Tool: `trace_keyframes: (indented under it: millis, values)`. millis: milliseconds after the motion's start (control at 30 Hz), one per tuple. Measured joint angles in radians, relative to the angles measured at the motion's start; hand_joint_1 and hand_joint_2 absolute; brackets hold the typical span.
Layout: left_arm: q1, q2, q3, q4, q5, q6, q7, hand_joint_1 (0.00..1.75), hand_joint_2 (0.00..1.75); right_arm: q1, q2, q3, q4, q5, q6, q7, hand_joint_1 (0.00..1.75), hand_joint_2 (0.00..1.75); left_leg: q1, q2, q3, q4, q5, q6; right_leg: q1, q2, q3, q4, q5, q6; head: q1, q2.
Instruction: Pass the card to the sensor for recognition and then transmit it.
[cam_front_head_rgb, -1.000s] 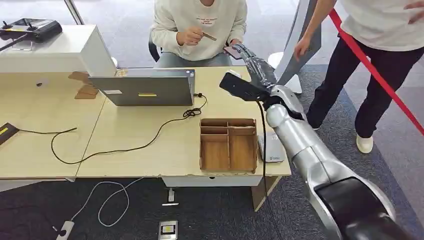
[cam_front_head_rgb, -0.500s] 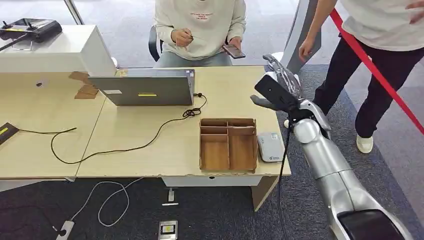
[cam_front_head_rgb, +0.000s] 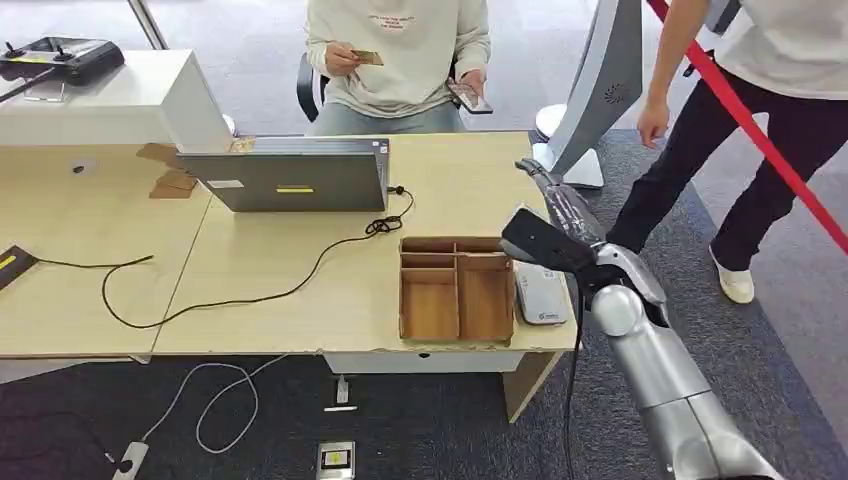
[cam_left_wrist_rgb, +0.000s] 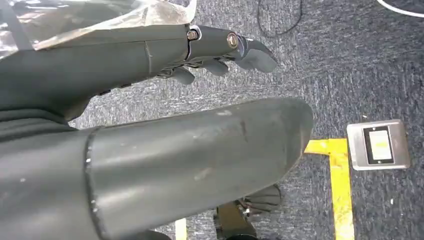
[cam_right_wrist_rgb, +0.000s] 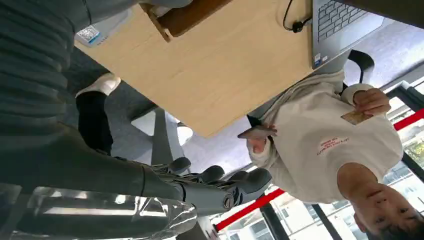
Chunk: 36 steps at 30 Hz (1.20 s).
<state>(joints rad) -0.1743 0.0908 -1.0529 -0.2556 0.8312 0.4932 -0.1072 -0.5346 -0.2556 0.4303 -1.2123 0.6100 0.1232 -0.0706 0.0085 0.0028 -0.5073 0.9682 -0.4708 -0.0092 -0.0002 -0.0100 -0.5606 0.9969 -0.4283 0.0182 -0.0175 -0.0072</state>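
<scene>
The seated person across the table holds the brown card (cam_front_head_rgb: 366, 57) up in one hand; the right wrist view also catches the card (cam_right_wrist_rgb: 356, 117) against a white sweatshirt. The white sensor (cam_front_head_rgb: 540, 293) lies flat at the table's right end, beside the wooden tray (cam_front_head_rgb: 457, 290). My right hand (cam_front_head_rgb: 555, 205) hovers over the table's right edge above the sensor, fingers stretched out and holding nothing; its fingers (cam_right_wrist_rgb: 210, 187) point toward the person. My left hand (cam_left_wrist_rgb: 220, 50) hangs over the carpet, fingers loosely extended and empty.
A grey laptop (cam_front_head_rgb: 295, 178) with a trailing black cable stands mid-table. The seated person's other hand holds a phone (cam_front_head_rgb: 468, 97). A second person (cam_front_head_rgb: 760, 120) stands at the right by a red strap and a white stand (cam_front_head_rgb: 600, 90). A floor socket (cam_left_wrist_rgb: 378, 145) lies below.
My right arm has drawn back from the seated person and lowered toward the table's right edge, hand empty. The seated person has raised the card. The standing person's upper body has shifted to the right.
</scene>
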Motion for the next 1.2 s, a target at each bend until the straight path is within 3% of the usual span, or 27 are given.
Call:
trace_keyframes:
  millis: [367, 767, 1200]
  values:
    - [0.000, 0.000, 0.014, 0.004, -0.027, -0.001, 0.008, 0.00, 0.00, 0.020, 0.032, 0.013, 0.000, 0.102, -0.036, -0.014, 0.00, 1.75, 0.000, 0.000, 0.000, 0.000, 0.000, 0.000, 0.000, 0.000, 0.000, 0.000, 0.000, 0.000, 0.000, 0.000]
    - [-0.001, -0.002, 0.014, 0.004, -0.057, 0.000, 0.016, 0.00, 0.00, 0.019, 0.057, 0.027, 0.013, 0.376, -0.151, 0.054, 0.00, 1.75, 0.000, 0.000, 0.000, 0.000, 0.000, 0.000, 0.000, 0.000, 0.000, 0.000, 0.000, 0.000, 0.000, 0.000]
    - [-0.001, -0.005, 0.014, 0.004, -0.056, 0.002, 0.029, 0.00, 0.00, 0.026, 0.082, 0.027, 0.045, 0.398, -0.180, 0.054, 0.00, 1.75, 0.000, 0.000, 0.000, 0.000, 0.000, 0.000, 0.000, 0.000, 0.000, 0.000, 0.000, 0.000, 0.000, 0.000]
